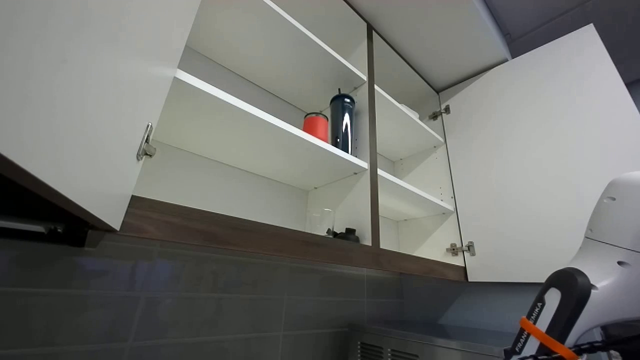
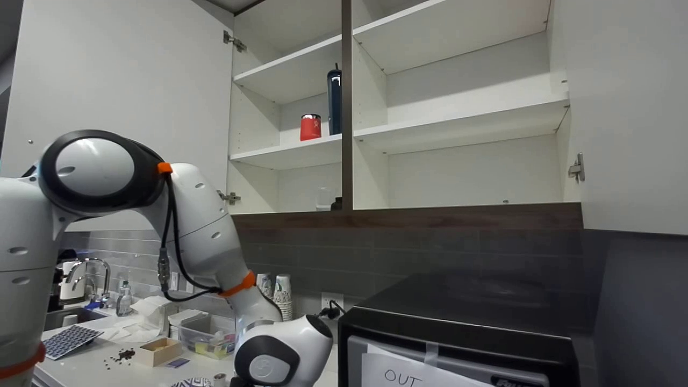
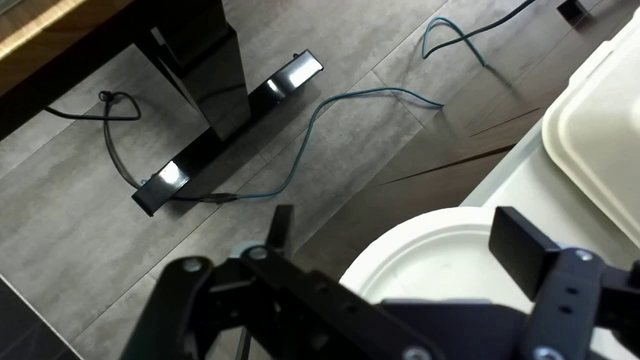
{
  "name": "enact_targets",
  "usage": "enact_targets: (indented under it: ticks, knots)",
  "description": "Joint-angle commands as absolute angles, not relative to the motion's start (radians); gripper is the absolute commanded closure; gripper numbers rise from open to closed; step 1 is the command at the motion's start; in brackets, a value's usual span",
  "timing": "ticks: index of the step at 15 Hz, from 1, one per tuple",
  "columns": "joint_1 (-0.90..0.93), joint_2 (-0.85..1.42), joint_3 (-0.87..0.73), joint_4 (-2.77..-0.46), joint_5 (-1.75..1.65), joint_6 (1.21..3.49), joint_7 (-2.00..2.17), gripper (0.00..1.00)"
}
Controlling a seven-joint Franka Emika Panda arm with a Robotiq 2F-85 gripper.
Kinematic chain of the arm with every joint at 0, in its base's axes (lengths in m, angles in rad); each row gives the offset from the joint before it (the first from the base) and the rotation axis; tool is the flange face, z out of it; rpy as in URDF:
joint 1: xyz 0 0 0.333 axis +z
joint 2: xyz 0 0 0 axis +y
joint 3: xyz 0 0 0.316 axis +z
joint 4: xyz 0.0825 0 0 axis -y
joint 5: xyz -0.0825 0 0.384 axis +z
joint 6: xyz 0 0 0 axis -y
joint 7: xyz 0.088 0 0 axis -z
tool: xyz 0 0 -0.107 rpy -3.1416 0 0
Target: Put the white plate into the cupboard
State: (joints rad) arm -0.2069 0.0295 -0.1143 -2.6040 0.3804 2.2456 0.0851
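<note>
The white plate (image 3: pixel 425 255) shows in the wrist view, lying face up and partly jutting past the edge of a white counter. Its lower part is hidden behind my gripper. My gripper (image 3: pixel 400 235) is open. Its right finger is over the plate and its left finger is beyond the rim, over the floor; I cannot tell the height gap. The plate and the gripper's fingers are out of view in both exterior views. The white cupboard (image 1: pixel 530 155) stands open in both exterior views, with its brown bottom edge (image 2: pixel 462 216) and white shelves.
A red cup (image 1: pixel 315 127) and a dark bottle (image 1: pixel 342 122) stand on a cupboard shelf, a clear glass (image 1: pixel 320 221) lower. A black microwave (image 2: pixel 457 306) is below. A pale lidded container (image 3: pixel 600 130) is on the counter. Cables (image 3: pixel 310 130) lie on the floor.
</note>
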Motion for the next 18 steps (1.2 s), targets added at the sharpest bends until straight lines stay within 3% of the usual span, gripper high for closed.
enact_targets:
  ticks: [1, 7, 18]
  knots:
    - [-0.200, 0.071, -0.137, -2.611, 0.510, 2.295, -0.009, 0.00]
    - [-0.195, 0.098, -0.130, -2.646, 0.695, 2.477, -0.091, 0.00]
    - [-0.209, 0.225, -0.137, -2.574, 0.724, 2.482, 0.005, 0.00]
